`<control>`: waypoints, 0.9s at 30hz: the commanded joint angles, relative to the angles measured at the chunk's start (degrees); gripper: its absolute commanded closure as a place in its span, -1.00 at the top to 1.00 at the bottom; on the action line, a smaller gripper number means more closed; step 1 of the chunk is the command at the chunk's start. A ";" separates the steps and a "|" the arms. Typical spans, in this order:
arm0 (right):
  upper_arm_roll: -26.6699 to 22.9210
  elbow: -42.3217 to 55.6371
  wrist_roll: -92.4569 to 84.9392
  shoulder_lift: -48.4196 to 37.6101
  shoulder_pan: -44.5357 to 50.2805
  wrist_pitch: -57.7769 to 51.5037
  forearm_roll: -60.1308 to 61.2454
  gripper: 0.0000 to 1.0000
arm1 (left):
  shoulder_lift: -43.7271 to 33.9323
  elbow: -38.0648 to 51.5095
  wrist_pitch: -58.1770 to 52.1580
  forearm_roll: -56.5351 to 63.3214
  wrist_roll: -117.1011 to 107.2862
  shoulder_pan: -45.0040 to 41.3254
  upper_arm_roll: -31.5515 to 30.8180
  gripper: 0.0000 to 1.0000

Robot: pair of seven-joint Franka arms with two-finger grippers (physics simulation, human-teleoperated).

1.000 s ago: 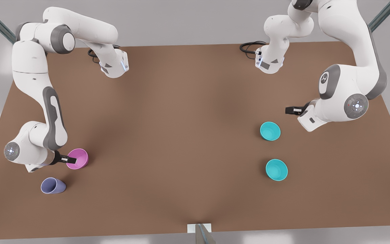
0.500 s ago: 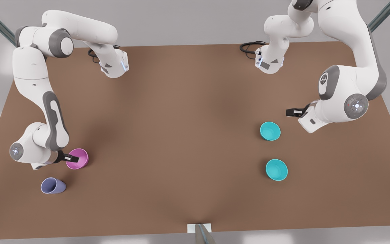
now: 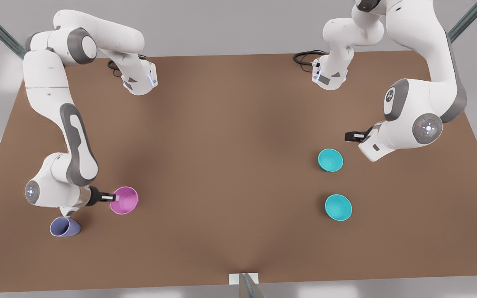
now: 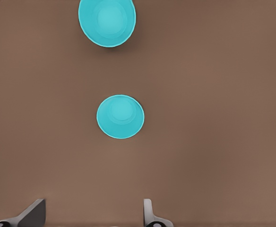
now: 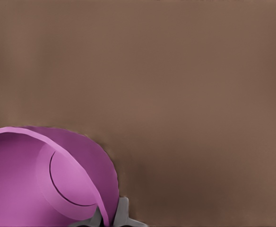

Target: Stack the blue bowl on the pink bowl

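Fingers of the right gripper clamp the near wall of the pink bowl, one inside the rim and one outside, as the right wrist view shows. Note that this bowl sits at the front view's left, beside the lavender cup. Fingers of the left gripper are spread apart and hold nothing. Locate the blue bowl just below and to the front view's left of those fingers; its twin bowl lies farther off. Both teal bowls are upright and empty, as is the pink one. Expect the left arm to take the nearer bowl, since pink and blue bowls stand well apart across the table.
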 commanded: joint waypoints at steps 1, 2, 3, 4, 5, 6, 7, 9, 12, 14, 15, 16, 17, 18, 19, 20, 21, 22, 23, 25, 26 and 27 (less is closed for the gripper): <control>0.49 2.30 10.27 -0.05 5.45 -2.27 3.51 -0.57 | -0.03 -0.13 -0.04 0.02 -1.34 0.04 -0.01 1.00; 0.31 3.97 16.07 -0.05 10.90 -0.87 3.60 -0.57 | 0.06 -1.09 0.14 0.02 -1.51 -0.05 -0.01 1.00; 0.31 5.37 23.10 0.03 15.56 0.45 3.16 -0.57 | 0.41 -1.01 0.31 0.02 -1.51 0.13 -0.01 1.00; -0.04 6.43 29.52 0.65 21.27 3.17 2.37 -0.57 | 0.76 -1.01 1.45 0.02 -1.51 0.22 -0.01 1.00; -0.22 6.52 36.54 1.26 25.49 7.47 -0.70 -0.57 | 2.08 -1.09 3.64 0.02 -1.95 0.39 -0.01 1.00; -0.22 7.31 41.47 2.49 28.48 9.67 -4.30 -0.57 | 2.87 -1.62 6.11 0.02 -2.13 0.66 0.08 1.00; -0.13 7.84 47.98 3.81 33.14 11.96 -8.53 -0.57 | 3.49 -4.69 9.62 -0.07 -2.13 2.24 0.08 1.00; -0.13 8.10 50.62 6.62 37.45 14.86 -9.23 -0.57 | 2.43 -13.48 17.71 -0.34 -1.69 5.05 0.08 1.00; -0.13 10.65 50.27 11.90 39.30 18.20 -9.67 -0.57 | 4.89 -23.24 32.30 -4.90 1.91 8.38 0.08 1.00; -0.04 10.83 50.27 13.39 39.30 19.52 -9.50 -0.57 | 7.09 -27.72 38.10 -9.04 11.23 9.36 0.25 1.00; 0.05 10.83 50.27 13.83 39.30 20.23 -9.50 -0.57 | 9.19 -27.81 40.56 -9.04 13.77 9.44 0.34 1.00; 0.13 10.91 50.53 14.10 39.21 20.58 -9.41 -0.57 | 9.99 -27.90 41.44 -10.53 18.35 9.80 0.34 1.00; 0.13 11.26 50.71 14.18 39.12 20.67 -8.71 0.76 | 10.43 -30.01 44.16 -10.97 18.44 9.54 0.34 1.00; 0.13 11.53 50.71 14.10 39.21 20.67 -8.79 1.00 | 10.52 -31.33 46.27 -12.02 18.44 9.10 0.34 1.00; 0.13 11.62 50.62 14.10 39.12 20.67 -8.79 1.00 | 11.04 -31.33 46.37 -12.20 18.44 8.57 0.34 1.00; 0.13 11.70 50.53 13.83 38.95 20.67 -8.79 1.00 | 11.66 -31.42 46.45 -12.20 19.84 8.48 0.34 1.00; 0.14 12.23 50.53 13.57 38.77 20.58 -8.79 1.00 | 12.01 -31.42 47.76 -12.38 20.11 8.57 0.34 1.00; 0.22 12.50 50.18 12.78 38.16 20.58 -8.88 1.00 | 12.45 -31.42 49.00 -12.55 20.11 8.48 0.34 1.00; 0.31 12.50 50.18 10.50 36.75 20.49 -8.88 1.00 | 12.63 -31.42 49.00 -12.55 20.11 8.39 0.34 1.00; -0.04 11.70 49.74 3.47 32.27 16.28 -9.23 1.00 | 13.07 -31.42 49.27 -12.64 20.11 8.22 0.34 0.70; -0.04 11.62 45.63 0.39 27.62 6.28 -9.23 1.00 | 13.51 -31.42 49.35 -14.57 20.02 8.22 0.34 0.35; -0.13 11.62 36.14 -1.72 21.82 -4.01 -9.23 1.00 | 13.59 -31.42 49.27 -16.42 20.02 7.78 0.34 0.02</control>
